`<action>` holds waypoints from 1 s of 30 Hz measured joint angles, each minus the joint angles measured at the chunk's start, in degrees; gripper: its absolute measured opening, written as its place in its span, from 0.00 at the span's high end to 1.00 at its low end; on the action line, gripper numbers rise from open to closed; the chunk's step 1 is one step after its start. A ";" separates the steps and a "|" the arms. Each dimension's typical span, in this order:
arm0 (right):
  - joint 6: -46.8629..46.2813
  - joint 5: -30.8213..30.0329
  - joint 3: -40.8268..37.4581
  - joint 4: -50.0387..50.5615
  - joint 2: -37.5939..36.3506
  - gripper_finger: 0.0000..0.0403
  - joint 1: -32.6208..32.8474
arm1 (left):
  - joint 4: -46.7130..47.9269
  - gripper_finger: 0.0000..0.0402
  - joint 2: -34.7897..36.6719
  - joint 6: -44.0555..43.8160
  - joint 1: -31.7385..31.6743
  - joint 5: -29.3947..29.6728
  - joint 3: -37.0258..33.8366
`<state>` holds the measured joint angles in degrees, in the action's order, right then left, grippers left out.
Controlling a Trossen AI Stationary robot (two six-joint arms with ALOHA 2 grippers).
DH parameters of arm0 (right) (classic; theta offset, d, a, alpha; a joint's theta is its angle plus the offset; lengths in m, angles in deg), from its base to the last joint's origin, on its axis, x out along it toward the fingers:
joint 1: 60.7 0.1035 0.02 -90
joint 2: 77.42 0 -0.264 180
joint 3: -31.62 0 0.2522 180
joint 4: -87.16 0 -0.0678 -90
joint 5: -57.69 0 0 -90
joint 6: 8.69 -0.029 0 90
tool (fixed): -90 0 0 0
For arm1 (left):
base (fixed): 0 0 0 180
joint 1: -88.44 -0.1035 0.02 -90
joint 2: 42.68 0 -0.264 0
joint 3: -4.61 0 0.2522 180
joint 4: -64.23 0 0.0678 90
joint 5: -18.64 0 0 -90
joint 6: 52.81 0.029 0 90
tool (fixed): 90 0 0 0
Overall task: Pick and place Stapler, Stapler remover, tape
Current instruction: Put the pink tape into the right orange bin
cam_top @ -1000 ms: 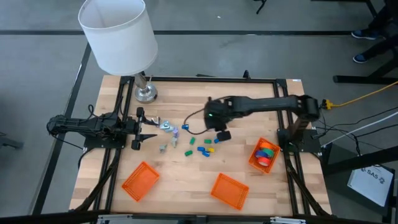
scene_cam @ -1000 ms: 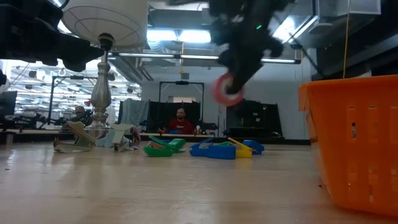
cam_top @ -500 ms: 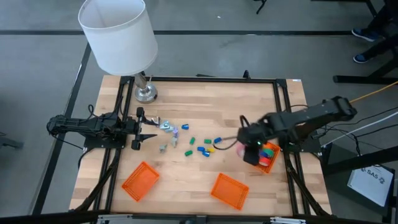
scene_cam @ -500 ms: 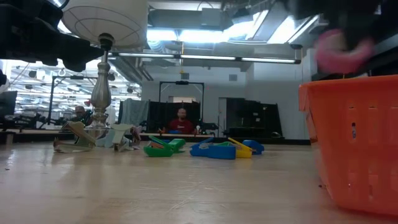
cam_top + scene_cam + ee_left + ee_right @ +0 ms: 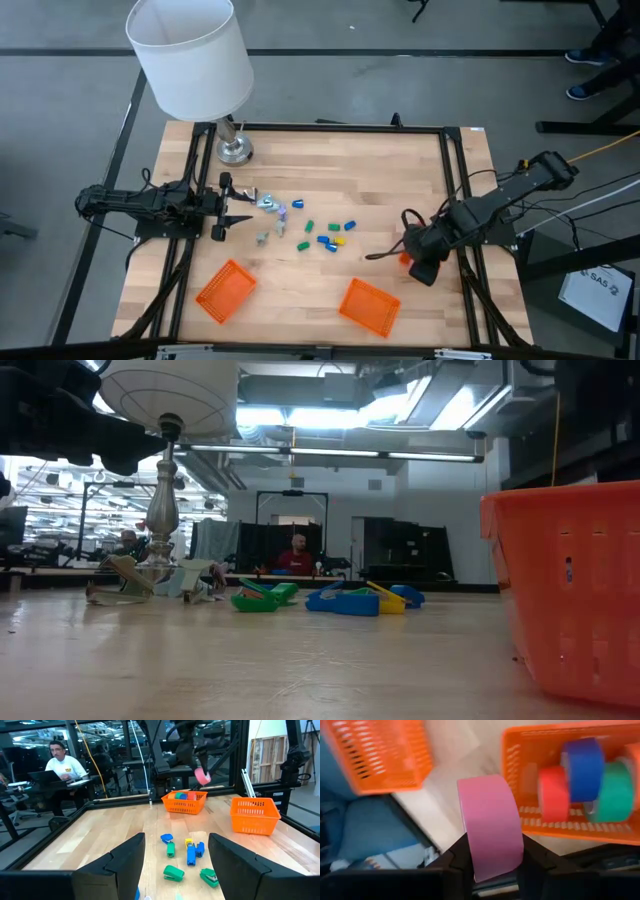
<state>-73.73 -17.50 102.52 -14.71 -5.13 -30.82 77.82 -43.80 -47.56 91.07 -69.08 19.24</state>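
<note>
Tape sorting is well under way, and you are carrying one more roll in. Your right gripper [image 5: 490,862] is pinching a pink roll [image 5: 490,825] over the right basket [image 5: 184,803] at the right edge of the high view, not yet letting go. That basket is already holding a red roll [image 5: 551,787], a blue roll [image 5: 582,767] and a green roll [image 5: 612,790], so the tape part is looking nearly done.

What is waiting for you: the small staplers [image 5: 325,235], blue, green and yellow, are lying loose at the centre of the table, and the pale metal removers [image 5: 270,205] are sitting left of them, near the lamp base [image 5: 235,150]. Two more baskets, one at lower left [image 5: 226,291] and one at lower centre [image 5: 369,305], are standing with nothing visible in them from above.

Your left gripper [image 5: 225,208] is idling at mid left with its fingers spread, holding nothing.
</note>
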 joint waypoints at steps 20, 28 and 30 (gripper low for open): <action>1.43 -8.80 -8.96 -4.52 0.77 0.72 0.10 | 0.00 0.46 0.00 0.00 0.00 0.01 0.00; 3.01 -10.76 -8.98 -4.30 1.64 0.71 0.06 | 0.00 0.46 0.00 0.00 0.00 0.01 0.00; 3.96 -10.76 -8.98 -4.33 1.89 0.71 0.04 | 0.00 0.46 0.01 0.00 0.00 0.02 0.00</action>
<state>-69.77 -28.26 93.54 -19.04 -3.24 -30.79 77.82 -43.78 -47.56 91.07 -69.06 19.24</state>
